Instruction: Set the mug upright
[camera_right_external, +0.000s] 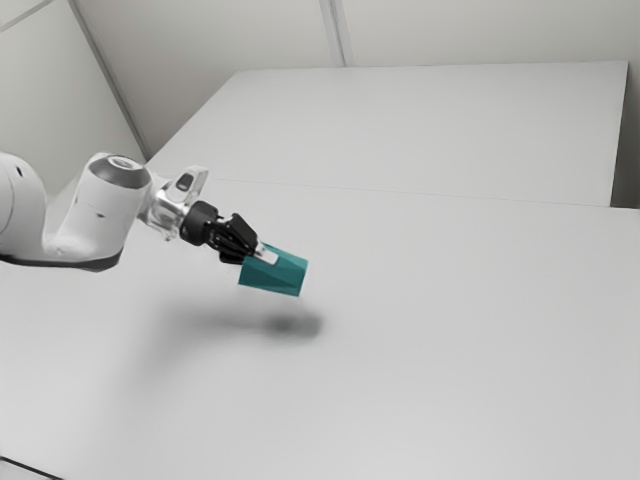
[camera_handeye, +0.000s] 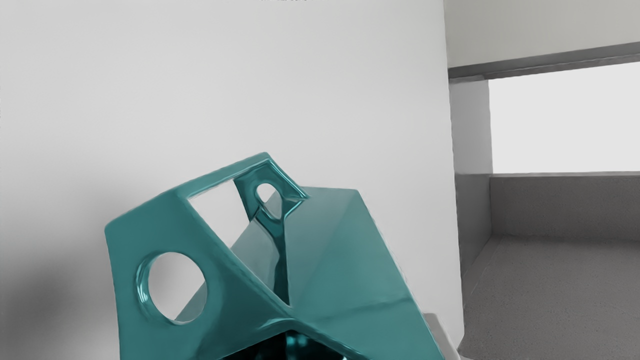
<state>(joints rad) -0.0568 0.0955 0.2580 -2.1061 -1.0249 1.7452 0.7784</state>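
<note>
The gripper (camera_right_external: 264, 256) clamps the tilted mug (camera_right_external: 278, 274) between 2 fingers above the table (camera_right_external: 450, 330); letting go at that slant could topple it.

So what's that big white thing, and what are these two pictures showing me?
The white thing is a robot arm. At its end is a black gripper, which works like a hand with two fingers. One picture comes from a camera beside the arm. The other comes from a camera on the robot's hand, so the mug looks huge there. The gripper is holding the mug, tilted, above the table. You can tell it's lifted because its dark shadow falls on the table apart from it. The robot's job is to set the mug upright.
</note>
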